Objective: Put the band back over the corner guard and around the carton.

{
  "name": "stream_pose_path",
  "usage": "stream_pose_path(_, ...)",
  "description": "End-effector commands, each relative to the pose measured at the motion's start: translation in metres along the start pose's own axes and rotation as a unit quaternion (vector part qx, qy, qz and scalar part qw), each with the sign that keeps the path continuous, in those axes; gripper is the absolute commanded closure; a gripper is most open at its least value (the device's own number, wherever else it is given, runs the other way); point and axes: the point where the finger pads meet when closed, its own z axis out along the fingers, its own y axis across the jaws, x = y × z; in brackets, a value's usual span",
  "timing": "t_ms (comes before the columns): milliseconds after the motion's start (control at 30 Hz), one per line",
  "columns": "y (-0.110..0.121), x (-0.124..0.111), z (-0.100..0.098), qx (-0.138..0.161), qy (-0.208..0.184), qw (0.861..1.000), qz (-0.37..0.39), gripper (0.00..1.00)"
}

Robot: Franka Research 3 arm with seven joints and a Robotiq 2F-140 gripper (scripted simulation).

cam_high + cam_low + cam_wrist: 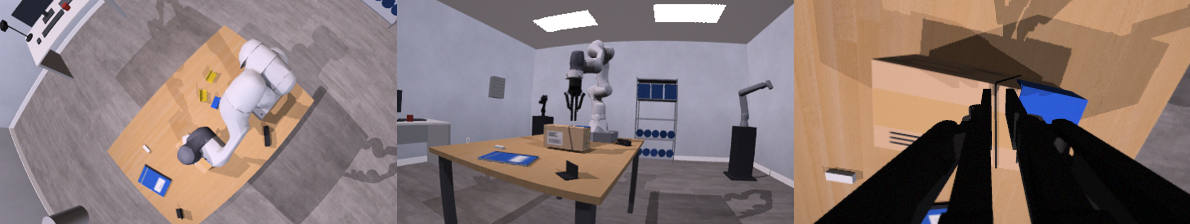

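Observation:
The cardboard carton (567, 137) stands on the wooden table and looks level; it also shows in the wrist view (929, 107). A thin dark band (570, 139) runs round it near its middle and shows as a dark line across the top in the wrist view (995, 130). A black L-shaped corner guard (568, 170) (179, 212) stands apart from the carton near the table's front edge. My gripper (575, 114) hangs just above the carton, fingers shut on nothing, in line with the band (996, 95). In the overhead view my arm hides most of the carton.
A blue corner guard sits on the carton's top edge. A flat blue book (508, 158), a small white block (499, 146), two yellow blocks (210, 77) (202, 95) and a black piece (267, 136) also lie on the table.

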Motion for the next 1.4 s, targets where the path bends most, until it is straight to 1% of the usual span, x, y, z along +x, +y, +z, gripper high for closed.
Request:
stream_pose_path(0,0.000,-0.001,0.001,0.000,-0.001,1.000,-0.003,0.82)
stream_pose_path(1000,-0.002,-0.001,0.019,0.001,-0.001,1.000,-0.003,0.82)
stream_pose_path(1367,-0.002,-0.001,0.023,0.001,-0.001,1.000,-0.003,0.82)
